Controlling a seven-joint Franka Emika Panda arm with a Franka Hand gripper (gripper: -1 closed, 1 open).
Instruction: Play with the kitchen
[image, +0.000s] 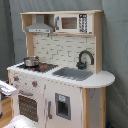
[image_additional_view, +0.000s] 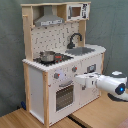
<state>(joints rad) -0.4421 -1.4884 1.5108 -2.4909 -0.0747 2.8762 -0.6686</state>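
One white arm's pincer, opening impossible to tell, sits just at the oven front of the tall white and light-wood toy kitchen on the wooden table, kitchen lying at 9 o'clock in the second exterior view.

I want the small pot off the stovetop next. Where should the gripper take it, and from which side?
Probably by the rim, coming down from above. The pot stands upright and open-topped on the kitchen stovetop, with clear space under the hood. A side approach looks poorer: the backsplash is close behind it. The gripper is now low, at the front panel.
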